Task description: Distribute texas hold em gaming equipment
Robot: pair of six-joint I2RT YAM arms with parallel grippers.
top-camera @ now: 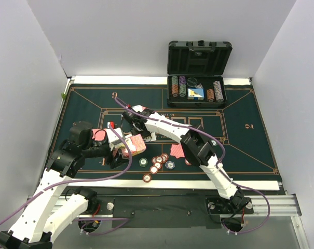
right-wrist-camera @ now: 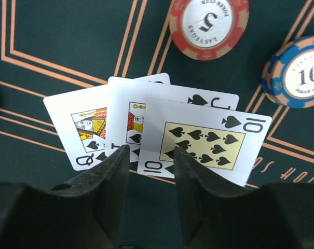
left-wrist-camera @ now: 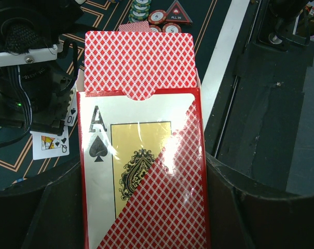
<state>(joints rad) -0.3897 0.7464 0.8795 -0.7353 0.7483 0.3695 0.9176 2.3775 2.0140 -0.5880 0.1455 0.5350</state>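
My left gripper (top-camera: pixel 126 149) is shut on a red card box (left-wrist-camera: pixel 146 176) printed with an ace of spades. Pink-red-backed playing cards (left-wrist-camera: pixel 138 62) stick out of its open top. My right gripper (right-wrist-camera: pixel 151 153) hovers just behind it, open, with the near edge of a card showing between its fingertips. Past its fingertips three face-up spades lie fanned on the mat: a queen (right-wrist-camera: pixel 76 124), a jack (right-wrist-camera: pixel 146 104) and a ten (right-wrist-camera: pixel 206 140). A red 5 chip (right-wrist-camera: pixel 208 23) and a blue 10 chip (right-wrist-camera: pixel 297 72) lie beyond them. Several more chips (top-camera: pixel 157 163) sit near the mat's front edge.
The black case (top-camera: pixel 198 57) stands open at the back right, with rows of chips (top-camera: pixel 182 87) in its tray. A triangular ALL IN marker (left-wrist-camera: pixel 177 13) lies among the front chips. The green felt mat (top-camera: pixel 245 140) has orange lines and white borders front and back.
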